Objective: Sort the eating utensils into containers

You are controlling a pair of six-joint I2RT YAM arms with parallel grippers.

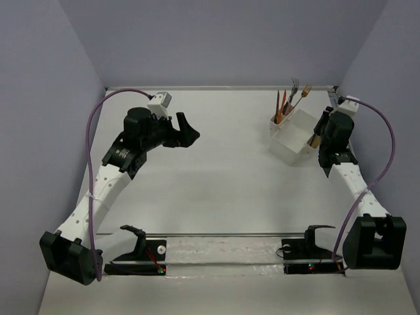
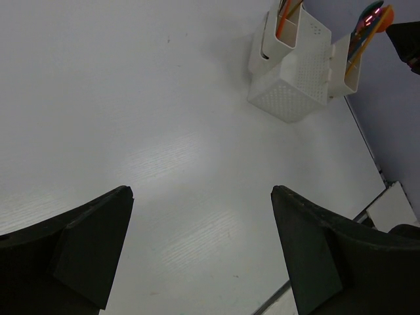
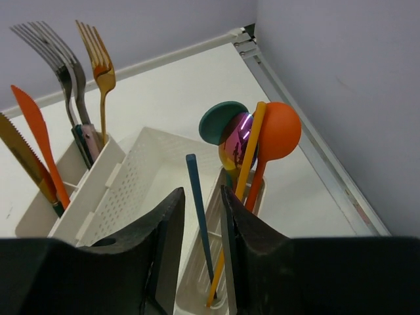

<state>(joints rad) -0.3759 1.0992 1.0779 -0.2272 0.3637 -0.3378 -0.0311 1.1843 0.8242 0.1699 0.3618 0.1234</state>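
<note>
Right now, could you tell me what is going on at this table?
The right end effector sits over the nearest cup of the white organizer, jaws slightly apart around a dark blue stick standing in it beside the spoons. Forks and knives stand in the far cup. The left end effector hovers wide open over the table, holding nothing.

top: high at the near side, looking down over the whole tabletop | left wrist: raised, angled across bare tabletop toward the distant containers | right wrist: close above the containers, facing the far corner | shared: containers, all three views
</note>
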